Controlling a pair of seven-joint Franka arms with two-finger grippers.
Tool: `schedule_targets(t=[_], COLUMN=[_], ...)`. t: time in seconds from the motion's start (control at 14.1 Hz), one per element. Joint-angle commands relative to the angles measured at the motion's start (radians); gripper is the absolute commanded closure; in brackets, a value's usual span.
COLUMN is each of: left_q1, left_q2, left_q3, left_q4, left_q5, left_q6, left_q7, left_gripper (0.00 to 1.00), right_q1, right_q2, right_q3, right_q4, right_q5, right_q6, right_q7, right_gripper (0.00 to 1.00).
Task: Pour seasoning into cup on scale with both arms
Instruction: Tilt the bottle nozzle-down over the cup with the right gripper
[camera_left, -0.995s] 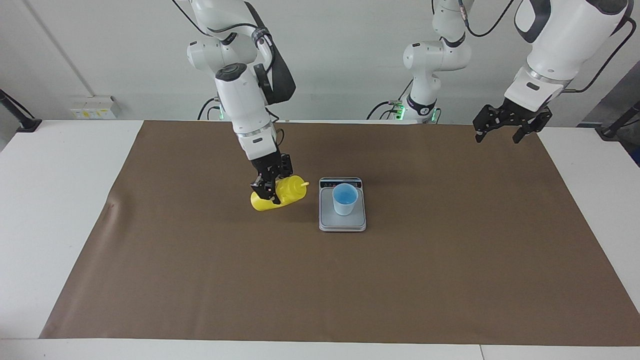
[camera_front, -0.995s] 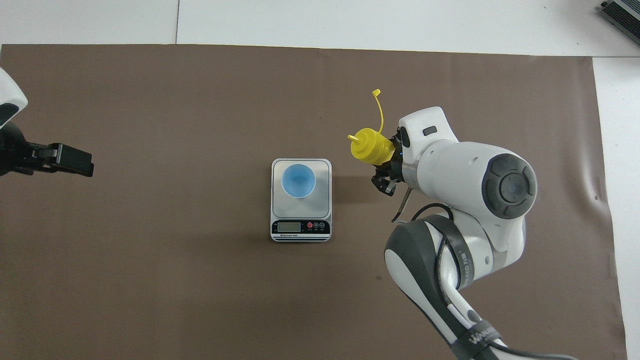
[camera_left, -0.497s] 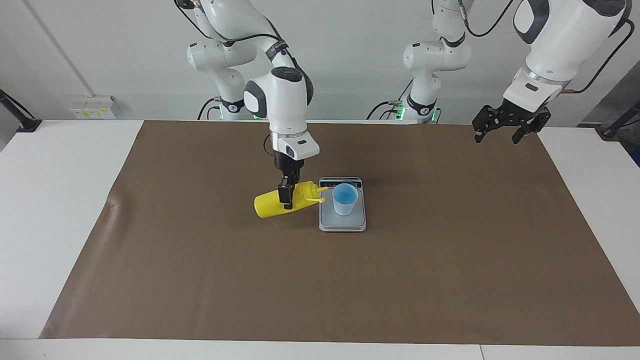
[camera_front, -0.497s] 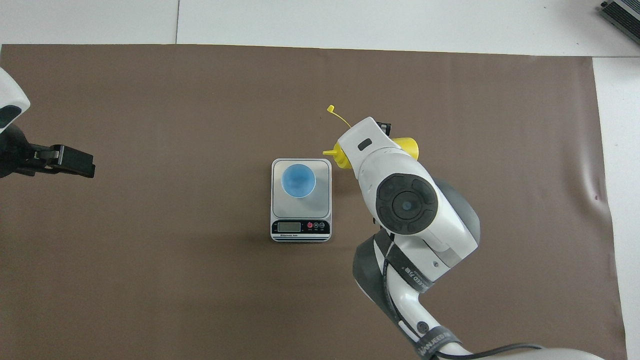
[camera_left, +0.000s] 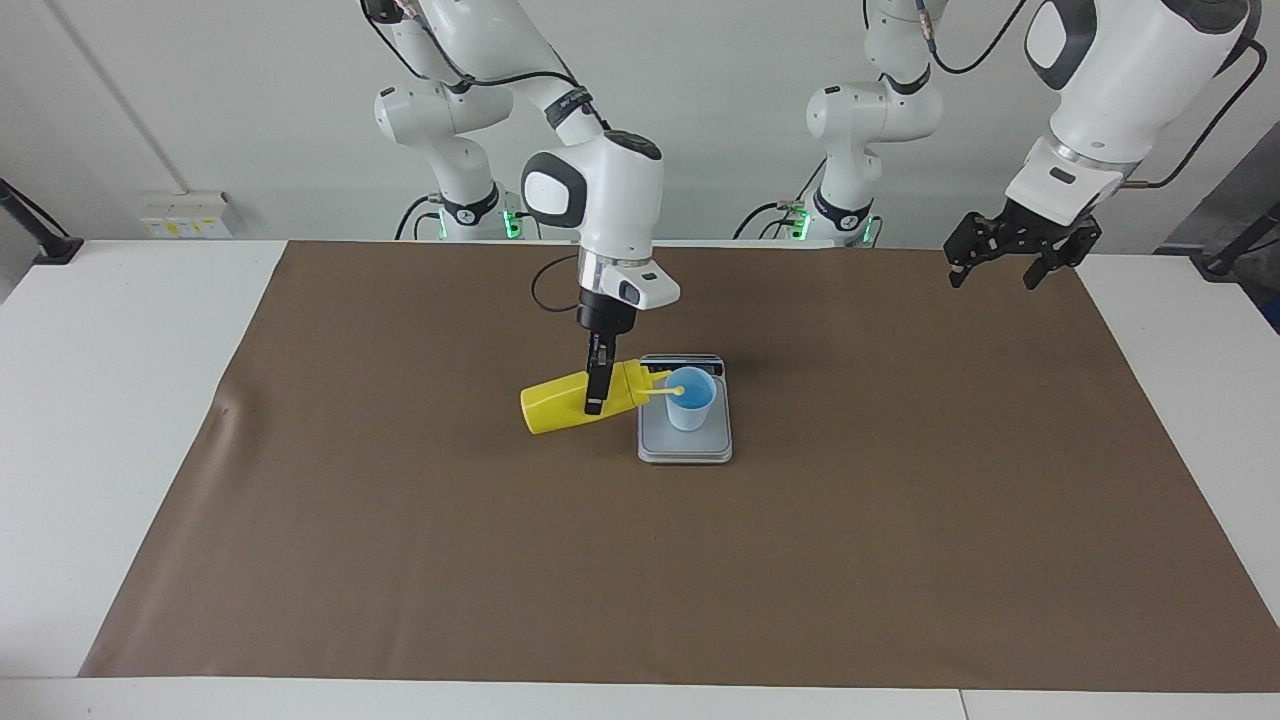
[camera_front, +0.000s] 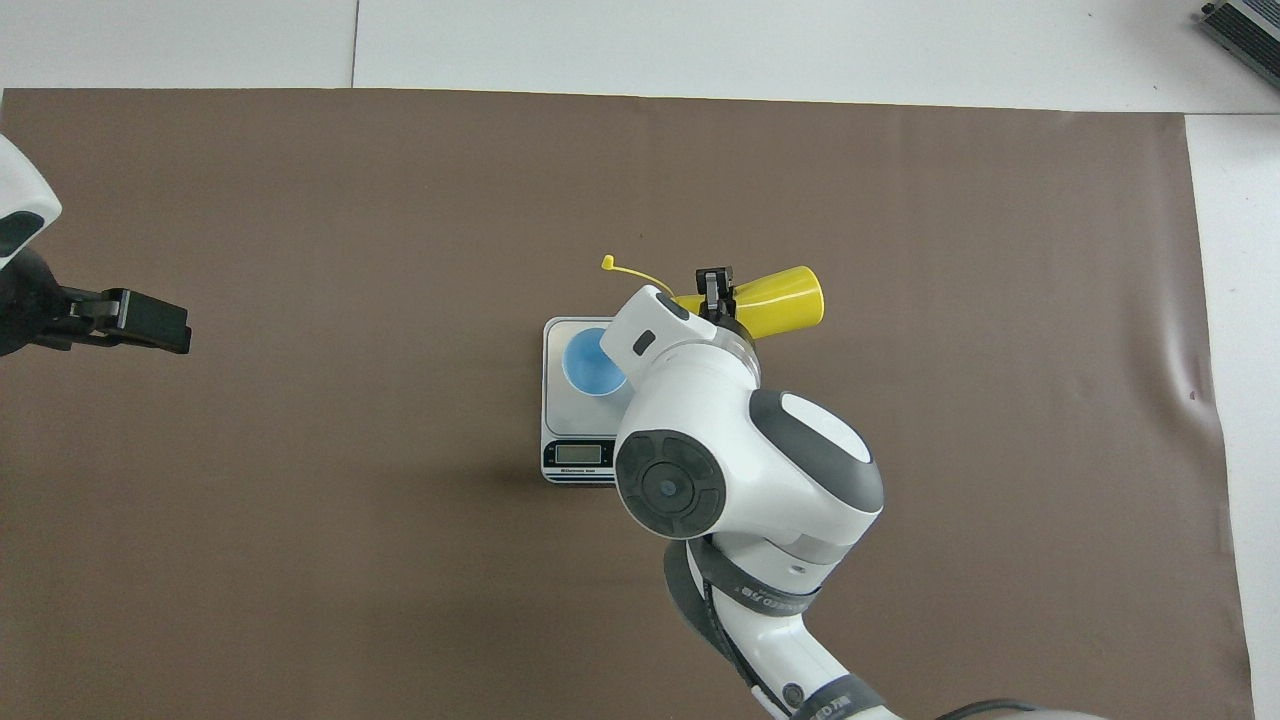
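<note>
My right gripper (camera_left: 597, 385) is shut on the yellow seasoning bottle (camera_left: 560, 405), which lies almost level in the air with its nozzle over the rim of the light-blue cup (camera_left: 692, 400). The cup stands on the silver-grey scale (camera_left: 684, 445). From overhead the bottle (camera_front: 775, 296) sticks out past the right arm's wrist, its cap strap trails away from the robots, and the cup (camera_front: 588, 366) and scale (camera_front: 570, 440) are partly covered by the arm. My left gripper (camera_left: 1008, 255) (camera_front: 140, 322) hangs open over the mat at the left arm's end and waits.
A brown mat (camera_left: 400, 560) covers most of the white table (camera_left: 110, 400). A dark box edge (camera_front: 1245, 30) shows at the corner farthest from the robots on the right arm's end.
The right arm has carried the bottle sideways to the cup and tipped it flatter, so the nozzle now reaches over the cup's rim. The left arm has stayed put.
</note>
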Motion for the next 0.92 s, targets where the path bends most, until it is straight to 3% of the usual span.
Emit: schedule_targets(t=[0.0, 0.36, 0.85], left_q1=[-0.001, -0.002, -0.001], left_q2=[-0.036, -0.042, -0.042], left_q3=[0.0, 0.0, 0.0], left_q4=[-0.047, -0.058, -0.057], left_q5=[0.019, 0.019, 0.019], left_q6=[0.035, 0.041, 0.047], left_q7=[0.011, 0.011, 0.017], left_gripper=[0.0, 0.0, 0.0], right_q1=[0.058, 0.14, 0.181], right_q2=[0.057, 0.14, 0.163], right_q3=[-0.001, -0.001, 0.0], right_q4=[0.075, 0.158, 0.152], right_q5=[-0.113, -0.255, -0.361], right_q6=[-0.1, -0.277, -0.38], right_q7=[0.041, 0.15, 0.181], right_gripper=[1.0, 1.0, 1.0])
